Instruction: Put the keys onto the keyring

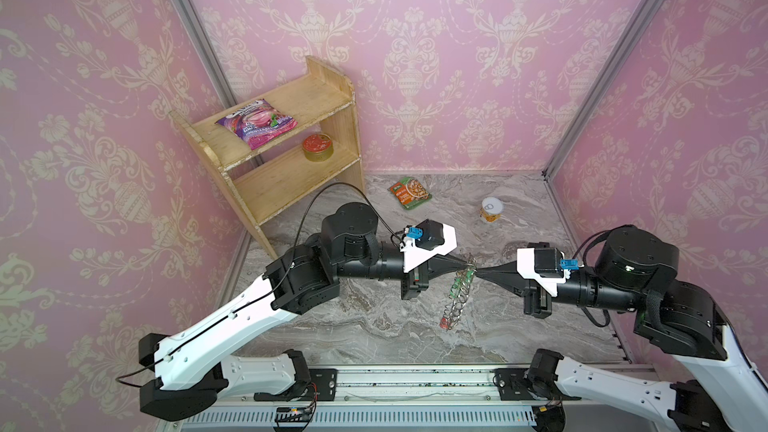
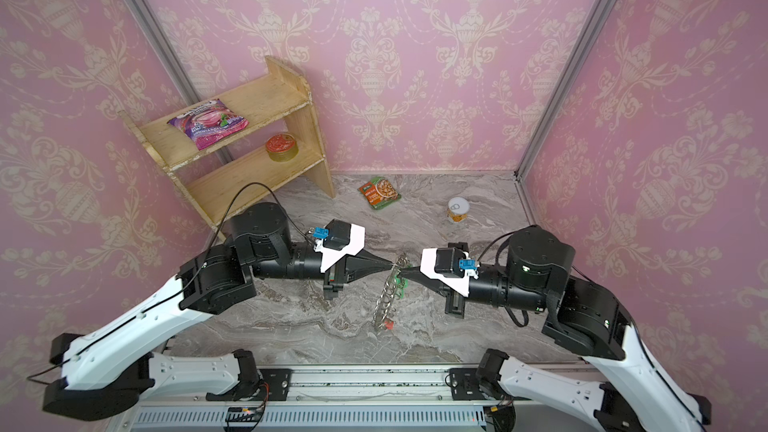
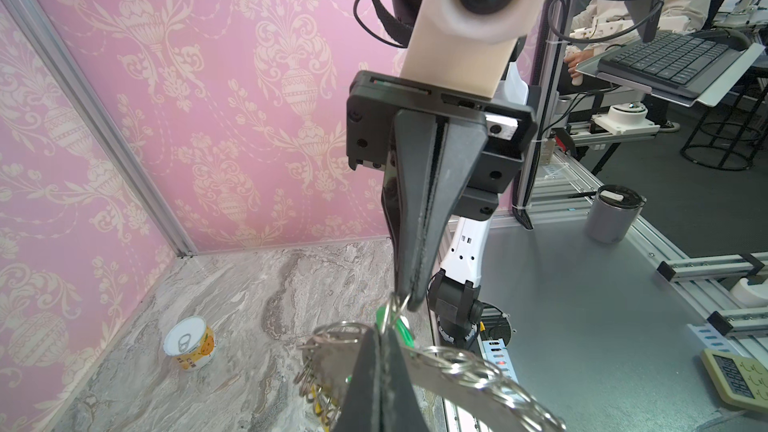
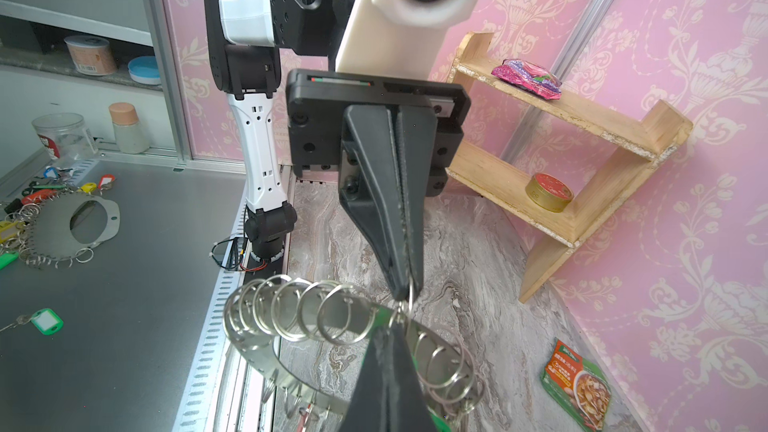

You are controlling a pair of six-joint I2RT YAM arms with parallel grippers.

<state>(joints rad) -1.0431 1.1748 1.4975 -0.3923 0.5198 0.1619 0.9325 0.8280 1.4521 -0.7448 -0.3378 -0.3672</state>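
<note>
the left gripper (image 1: 468,261) and the right gripper (image 1: 478,274) meet tip to tip above the marble table (image 1: 374,326). both have their jaws pressed together, each pinching a wire loop at the top rim of the keyring (image 1: 455,305). the keyring hangs edge-on under the two tips. a green key (image 2: 400,282) sits just below the tips, and a red key (image 1: 444,323) hangs at the lower end.

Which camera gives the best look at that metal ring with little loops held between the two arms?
The right wrist view: the keyring fills the foreground, its wire loops separate and sharp. The left wrist view shows part of it, half hidden behind the left gripper. In both top views the keyring looks small, nearly edge-on.
</note>
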